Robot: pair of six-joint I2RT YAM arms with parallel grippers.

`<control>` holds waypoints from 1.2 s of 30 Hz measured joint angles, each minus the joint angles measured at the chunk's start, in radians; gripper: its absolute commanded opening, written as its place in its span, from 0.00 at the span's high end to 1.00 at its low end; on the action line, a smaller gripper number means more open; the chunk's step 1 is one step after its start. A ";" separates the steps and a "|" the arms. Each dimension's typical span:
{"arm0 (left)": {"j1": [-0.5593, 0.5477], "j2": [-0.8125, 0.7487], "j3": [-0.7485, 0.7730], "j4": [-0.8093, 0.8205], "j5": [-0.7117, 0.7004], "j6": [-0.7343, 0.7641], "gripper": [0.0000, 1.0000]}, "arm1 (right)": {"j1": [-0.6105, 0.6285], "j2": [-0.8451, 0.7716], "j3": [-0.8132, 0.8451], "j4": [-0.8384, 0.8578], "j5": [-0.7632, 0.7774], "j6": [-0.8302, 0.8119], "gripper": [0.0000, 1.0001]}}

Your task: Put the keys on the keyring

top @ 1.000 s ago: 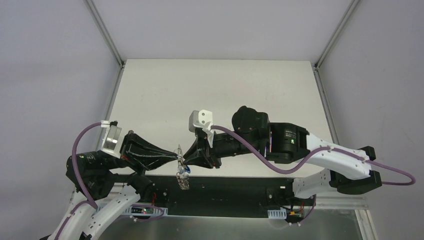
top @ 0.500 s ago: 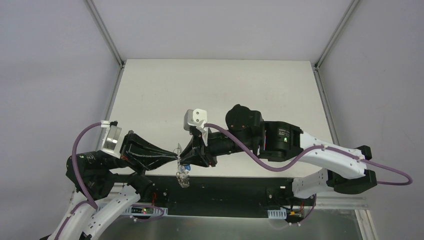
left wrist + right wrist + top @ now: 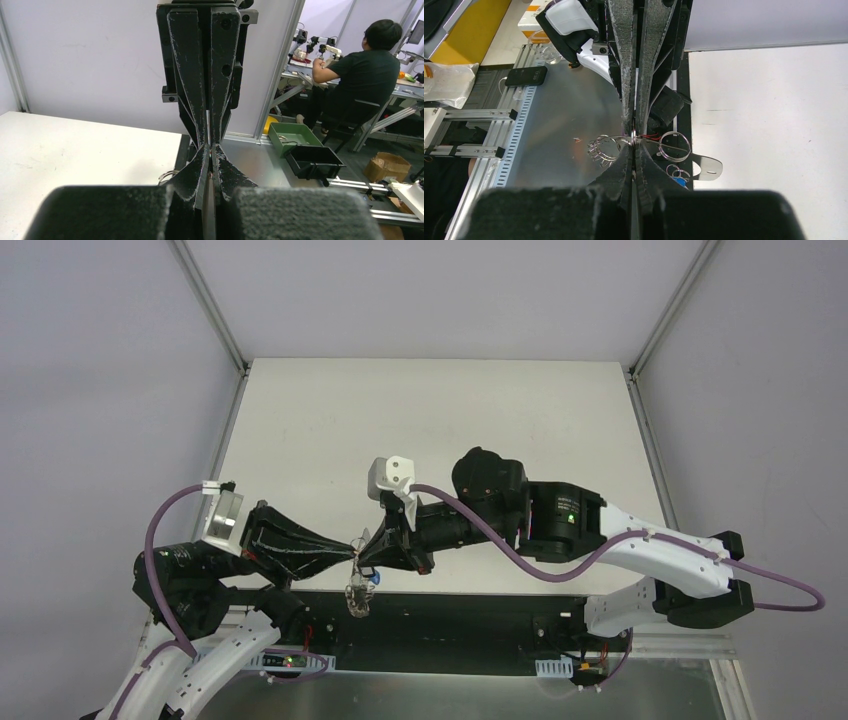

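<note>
— While the right gripper [image 3: 634, 146] has its fingers pressed flat together, can you tell what they pinch?
— Yes (it's the wire of the keyring). The left gripper [image 3: 633, 125] meets it tip to tip, clamped as well, seemingly on the keyring [image 3: 597, 149] wire.
— Which way does that wire run?
— Crosswise to both pairs of fingers. The bunch hangs below them, at the near edge of the table [image 3: 400, 420], left of middle, with a blue-headed key [image 3: 680, 175] just beside. I'd judge neither arm nearer.
</note>
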 measured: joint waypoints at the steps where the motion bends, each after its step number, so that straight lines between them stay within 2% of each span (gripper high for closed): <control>1: 0.000 0.000 0.000 0.000 0.000 0.000 1.00 | 0.000 0.000 0.000 -0.001 0.000 0.001 1.00; 8: 0.000 0.000 0.003 -0.029 0.004 -0.002 1.00 | -0.011 -0.004 -0.013 -0.006 0.001 0.045 1.00; 15: 0.000 0.041 0.012 -0.117 0.056 -0.006 0.90 | -0.039 -0.060 -0.105 -0.014 -0.002 0.131 1.00; 20: 0.000 0.075 0.037 -0.179 0.099 -0.005 0.86 | -0.076 -0.125 -0.165 -0.060 -0.008 0.198 1.00; 36: 0.000 0.131 0.042 -0.232 0.161 -0.061 0.79 | -0.130 -0.136 -0.224 -0.126 -0.153 0.306 1.00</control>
